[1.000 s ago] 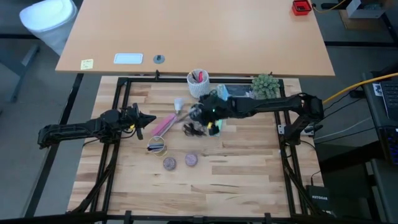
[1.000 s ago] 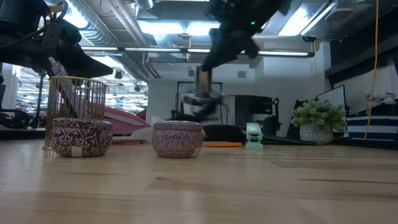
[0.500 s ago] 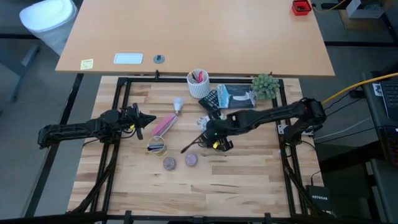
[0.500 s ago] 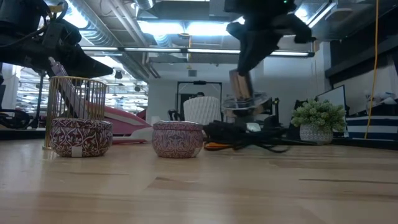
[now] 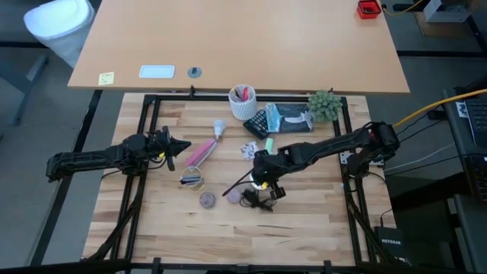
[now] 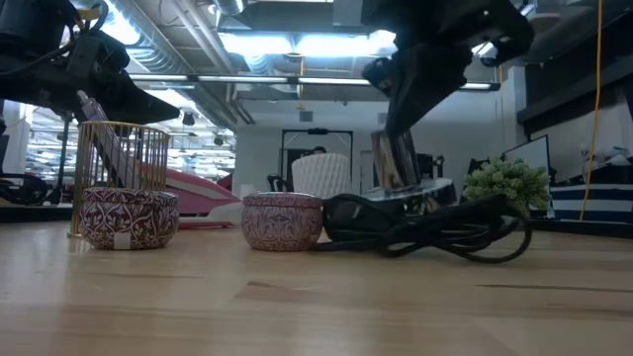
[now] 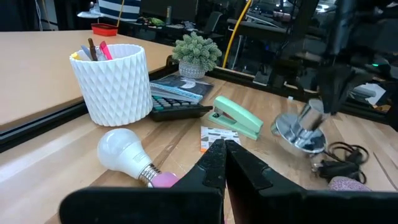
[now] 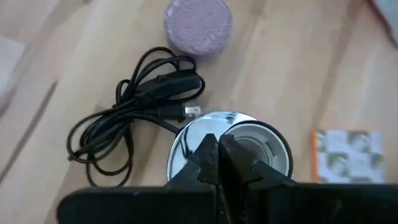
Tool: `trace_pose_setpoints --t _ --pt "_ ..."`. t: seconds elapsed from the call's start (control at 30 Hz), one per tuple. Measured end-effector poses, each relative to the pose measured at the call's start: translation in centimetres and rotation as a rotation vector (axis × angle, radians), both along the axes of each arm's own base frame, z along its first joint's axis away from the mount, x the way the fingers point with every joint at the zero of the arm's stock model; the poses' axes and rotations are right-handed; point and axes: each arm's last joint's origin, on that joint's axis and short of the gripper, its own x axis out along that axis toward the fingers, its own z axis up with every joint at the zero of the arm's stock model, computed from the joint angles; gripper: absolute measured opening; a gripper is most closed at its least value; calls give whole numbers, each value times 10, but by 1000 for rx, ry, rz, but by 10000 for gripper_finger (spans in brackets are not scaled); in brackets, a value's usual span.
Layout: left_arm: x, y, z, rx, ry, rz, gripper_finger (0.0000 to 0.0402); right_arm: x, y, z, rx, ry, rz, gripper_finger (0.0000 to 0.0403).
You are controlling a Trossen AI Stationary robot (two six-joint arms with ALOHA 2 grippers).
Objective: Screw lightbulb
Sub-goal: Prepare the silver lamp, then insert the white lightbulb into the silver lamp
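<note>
The lightbulb (image 5: 218,127) lies on its side on the table, far of centre; it also shows in the left wrist view (image 7: 124,151). My right gripper (image 5: 262,181) is shut on a silvery lamp socket with a round disc base (image 8: 249,146). The socket's black cord (image 5: 255,199) lies bundled on the table beside a purple disc (image 5: 233,195). A second purple disc (image 5: 207,199) sits to its left. My left gripper (image 5: 183,144) is shut and empty at the table's left, near of the bulb. My right gripper holds the socket by the rim of its upper end (image 8: 231,132), pinched between the two fingers, which come from above. Whether one finger is inside the opening cannot be told. The socket (image 6: 398,163) hangs tilted, its disc base (image 6: 413,190) clear of the table; the cord (image 6: 425,227) rests on the wood.
A white cup of pens (image 5: 243,102), a calculator (image 5: 259,122) and a small plant (image 5: 325,105) stand along the far edge. A pink object (image 5: 200,152) and a gold wire holder (image 5: 192,179) lie near my left gripper. A patterned card (image 5: 249,148) lies mid-table.
My right gripper has carried the socket from beside the pen cup toward the table's near edge and lower. The cord has trailed along with it and now lies bundled on the table by the right purple disc.
</note>
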Motion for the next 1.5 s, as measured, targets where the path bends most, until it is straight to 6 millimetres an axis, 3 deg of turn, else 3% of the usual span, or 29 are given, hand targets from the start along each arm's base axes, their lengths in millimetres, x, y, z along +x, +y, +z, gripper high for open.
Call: trace_pose_setpoints --t 0.2,0.47,0.67,0.87,1.0,1.23,1.37,1.5 --pt "0 0 0 25 8 -3 1 2 -8 -19 115 -82 31 3" --pt "0 0 0 26 8 -3 1 2 -44 -43 86 -197 -77 3" --pt "0 0 0 26 8 -3 1 1 -70 -48 80 -235 -150 3" --pt "0 0 0 18 6 -2 1 1 -71 -48 71 -234 -159 8" --pt "0 0 0 -71 -25 8 1 1 -71 -48 86 -230 -177 38" --pt "0 0 2 -212 -96 24 2 2 -71 -46 102 -246 -199 135" --pt "0 1 21 -204 -295 27 2 10 -71 -34 104 -289 -197 175" --pt "-7 0 47 -39 -531 9 2 20 -72 -15 106 -345 -193 192"
